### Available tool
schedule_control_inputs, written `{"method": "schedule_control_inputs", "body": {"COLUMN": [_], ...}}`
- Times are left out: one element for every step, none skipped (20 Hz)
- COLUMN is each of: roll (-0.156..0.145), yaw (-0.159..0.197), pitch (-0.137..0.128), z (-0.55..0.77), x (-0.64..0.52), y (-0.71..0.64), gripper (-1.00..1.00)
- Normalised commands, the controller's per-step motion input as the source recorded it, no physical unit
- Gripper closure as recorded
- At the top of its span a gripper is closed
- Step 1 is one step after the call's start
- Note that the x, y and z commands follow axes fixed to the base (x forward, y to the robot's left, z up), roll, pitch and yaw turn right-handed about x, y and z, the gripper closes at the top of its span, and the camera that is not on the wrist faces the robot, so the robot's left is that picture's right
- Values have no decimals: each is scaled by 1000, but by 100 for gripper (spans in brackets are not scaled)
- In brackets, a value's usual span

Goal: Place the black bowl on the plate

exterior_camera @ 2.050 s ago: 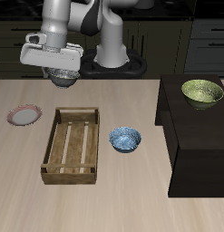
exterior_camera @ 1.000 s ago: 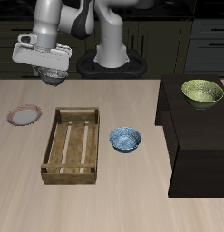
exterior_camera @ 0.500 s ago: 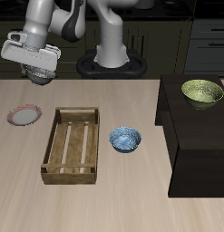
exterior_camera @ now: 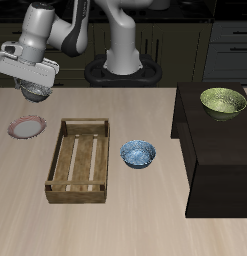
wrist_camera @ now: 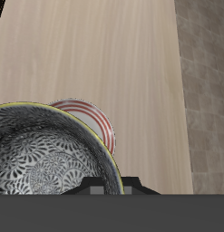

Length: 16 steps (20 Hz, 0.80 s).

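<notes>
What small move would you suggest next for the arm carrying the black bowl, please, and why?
Probably ease a little farther out over the plate, then lower. The tool holds the black bowl in the air just behind the plate; the wrist view shows the plate only partly under the bowl.

Black bowl (exterior_camera: 35, 93) held aloft above red-rimmed plate (exterior_camera: 27, 127) on table.

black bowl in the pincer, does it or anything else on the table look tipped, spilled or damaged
Nothing stands out. The black bowl hangs in the pincer above the table, near the plate, which lies flat and empty. The wooden crate, blue bowl and yellow-green bowl all sit upright and intact.
</notes>
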Motion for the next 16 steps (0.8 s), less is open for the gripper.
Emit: {"method": "schedule_control_inputs", "body": {"roll": [-9, -22, -49, -27, -3, -44, -11, -54, -2, -52, -5, 21, -28, 22, -26, 5], "yaw": [25, -7, -37, -19, 28, -28, -20, -6, -12, -3, 6, -24, 14, -12, -14, 10], "pitch": [6, 45, 95, 15, -11, 0, 47, 62, 61, 52, 65, 56, 38, 62, 33, 2], "z": [-163, -208, -388, -116, -67, -87, -184, -384, -325, -318, -314, -319, -268, -405, -214, -110], "x": [149, 207, 457, 132, 136, 158, 178, 401, 215, 146, 113, 77, 80, 139, 26, -5], "y": [-56, -152, -323, -71, -50, -149, -79, -226, -68, -79, -4, 87, 6, 15, 35, 130], "gripper": [100, 100, 100, 100, 100, 100, 100, 100, 100, 100, 100, 100, 100, 100, 100, 100]}}
